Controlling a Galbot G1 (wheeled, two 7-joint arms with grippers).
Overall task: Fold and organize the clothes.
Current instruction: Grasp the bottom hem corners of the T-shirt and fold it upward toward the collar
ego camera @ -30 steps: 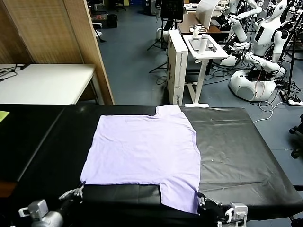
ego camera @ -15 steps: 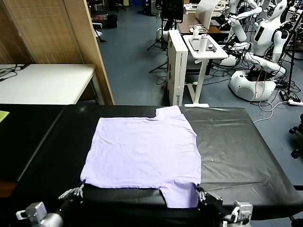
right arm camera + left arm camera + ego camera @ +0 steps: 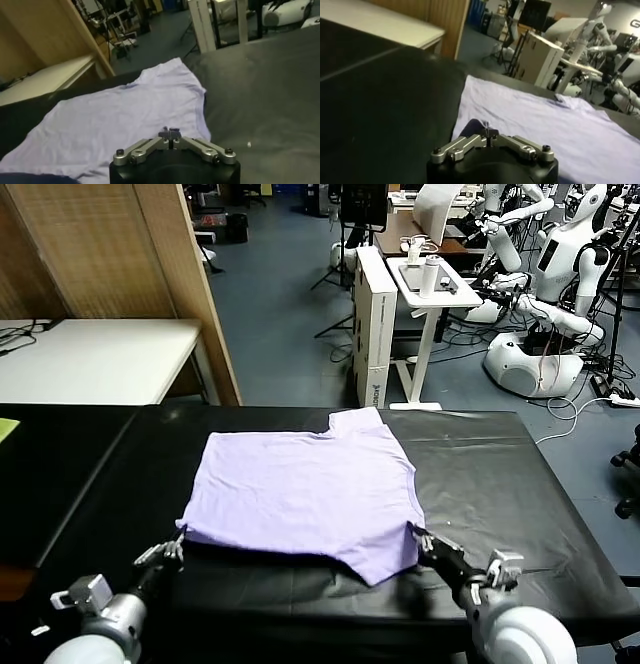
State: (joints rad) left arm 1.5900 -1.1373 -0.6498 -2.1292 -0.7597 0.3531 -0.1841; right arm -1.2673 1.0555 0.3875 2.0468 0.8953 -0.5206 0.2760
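The clothes are one light lavender T-shirt (image 3: 300,489) lying plain side up across the black table (image 3: 500,484). One sleeve points to the far edge and the other to the near edge. My left gripper (image 3: 178,536) is shut on the shirt's near left corner. At the near right edge, beside the sleeve, my right gripper (image 3: 415,531) is shut on the cloth. The near edge hangs a little above the table and casts a shadow. The left wrist view shows the left gripper (image 3: 489,134) pinching cloth (image 3: 545,120). In the right wrist view the right gripper (image 3: 170,132) does the same (image 3: 125,115).
A white table (image 3: 90,359) and a wooden partition (image 3: 180,284) stand behind on the left. A white box and a small white stand (image 3: 430,284) sit behind the middle. Other robots (image 3: 560,274) crowd the back right. A yellow item (image 3: 5,427) lies at the far left.
Both grippers have moved away from the table's near edge, carrying the shirt's near edge with them. The near sleeve no longer hangs over the table edge.
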